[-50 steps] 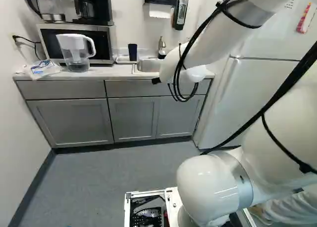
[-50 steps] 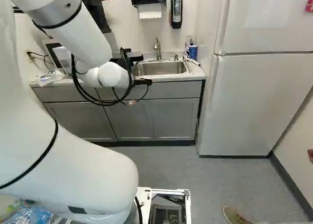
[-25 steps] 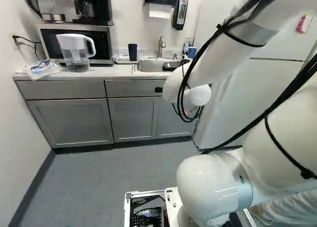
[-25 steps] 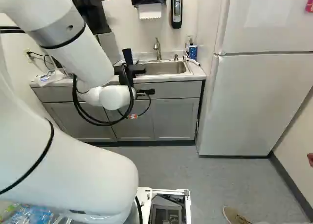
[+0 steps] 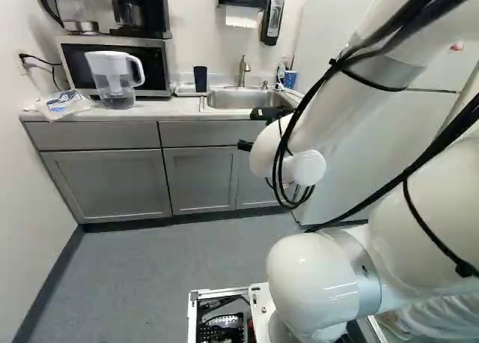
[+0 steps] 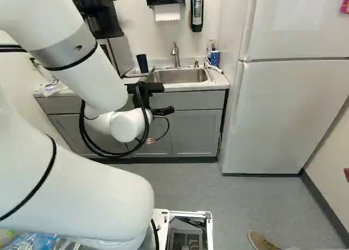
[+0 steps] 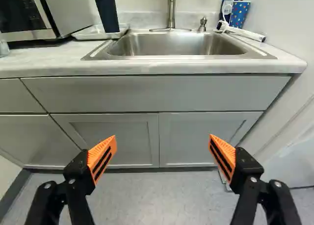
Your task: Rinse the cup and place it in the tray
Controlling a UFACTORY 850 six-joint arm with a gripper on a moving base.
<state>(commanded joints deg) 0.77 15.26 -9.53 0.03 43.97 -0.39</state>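
In the wrist view the gripper (image 7: 162, 139) has its fingers wide apart with nothing between them, short of the sink (image 7: 176, 45). The dark cup (image 7: 106, 13), which I take for the task's, stands beside the sink, apparently on the white tray (image 7: 81, 35). It looks like smooth plastic: probably light, fairly stiff, slippery once wet

In the left base view the cup is upright, wide end up; a level hold round its middle, below the rim, seems best, without squeezing hard

In the right base view it stands towards the back of the counter (image 6: 218, 84); a knock near the mouth could tip it, and its taper could let it slide down between loose pads
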